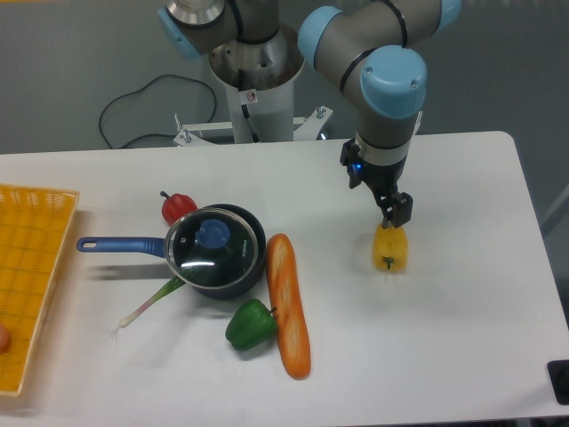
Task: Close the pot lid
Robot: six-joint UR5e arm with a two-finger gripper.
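Where the white worktop (462,338) carries its goods, the pot (233,267) stands left of centre, a small dark saucepan whose long blue handle (120,244) runs straight toward the left edge. The pot lid (212,249), clear glass with a thin metal rim and a blue knob (212,233), rests on the pot but sits off-centre, shifted to the left so that a crescent of the pot's dark rim shows on the right side.

The hand (397,212) hangs from the arm (388,89) over the right half of the worktop, well apart from pot and lid, which lie to its left and nearer the front edge. Its tip appears right by the top of a yellow pepper (390,248); whether they touch cannot be told. The fingers stand wide apart. Nothing is seen held in it.

Other items: a red pepper (176,207) just behind the pot; a baguette (289,305) lying beside the pot's right side, pointing toward the front edge; a green pepper (250,326) touching the baguette's left flank; a spring onion (153,300) slanting out from under the pot; a yellow basket (31,267) at the left edge.
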